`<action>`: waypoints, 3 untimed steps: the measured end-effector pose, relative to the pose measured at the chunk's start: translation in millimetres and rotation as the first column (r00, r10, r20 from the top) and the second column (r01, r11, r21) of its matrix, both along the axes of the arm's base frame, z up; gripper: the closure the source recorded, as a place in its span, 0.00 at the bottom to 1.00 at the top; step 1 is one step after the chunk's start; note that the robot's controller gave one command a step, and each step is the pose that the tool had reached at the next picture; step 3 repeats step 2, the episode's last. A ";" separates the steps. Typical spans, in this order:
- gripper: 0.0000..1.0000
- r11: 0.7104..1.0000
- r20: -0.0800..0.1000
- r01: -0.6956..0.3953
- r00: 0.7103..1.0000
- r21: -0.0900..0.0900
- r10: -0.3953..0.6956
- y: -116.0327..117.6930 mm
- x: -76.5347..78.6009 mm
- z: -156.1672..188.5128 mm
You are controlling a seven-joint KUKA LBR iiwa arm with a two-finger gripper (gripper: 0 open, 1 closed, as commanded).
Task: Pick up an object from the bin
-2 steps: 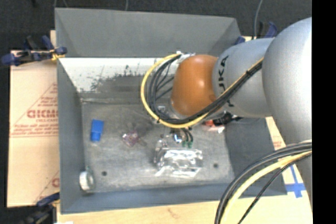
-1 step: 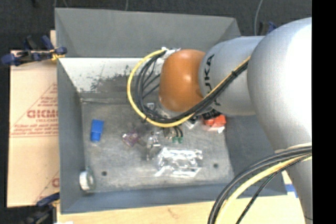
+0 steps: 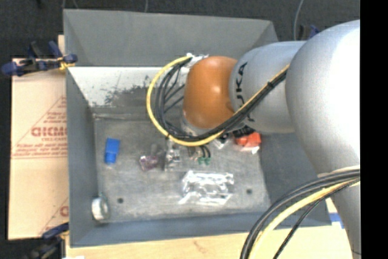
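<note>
The silver arm (image 3: 315, 94) reaches into the grey metal bin (image 3: 79, 130) from the right, its orange cover (image 3: 206, 94) and looped yellow and black cables (image 3: 159, 100) hanging over the middle of the bin floor. Beneath them the end effector (image 3: 172, 156) sits low at the centre of the floor; whether it is wide or narrow cannot be told. A small purplish piece (image 3: 147, 162) lies just beside it on the left. A blue block (image 3: 112, 151) lies further left, well apart. A crumpled clear wrapper (image 3: 206, 185) lies near the front wall, a small green thing (image 3: 204, 159) just right of the end effector, an orange-red thing (image 3: 247, 141) at the arm's edge, and a round silver thing (image 3: 100, 208) in the front left corner.
</note>
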State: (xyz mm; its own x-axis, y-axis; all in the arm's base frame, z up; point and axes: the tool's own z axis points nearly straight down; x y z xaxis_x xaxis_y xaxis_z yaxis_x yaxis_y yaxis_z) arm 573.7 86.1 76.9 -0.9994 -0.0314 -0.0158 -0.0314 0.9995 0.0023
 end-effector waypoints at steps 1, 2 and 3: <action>1.00 1.000 -0.004 0.012 1.000 -0.004 -0.012 -42.2 1.8 117.8; 1.00 0.951 -0.004 -0.310 0.951 -0.009 0.310 -107.9 43.1 240.7; 1.00 0.951 -0.004 -0.310 0.951 -0.009 0.310 -107.9 43.1 240.7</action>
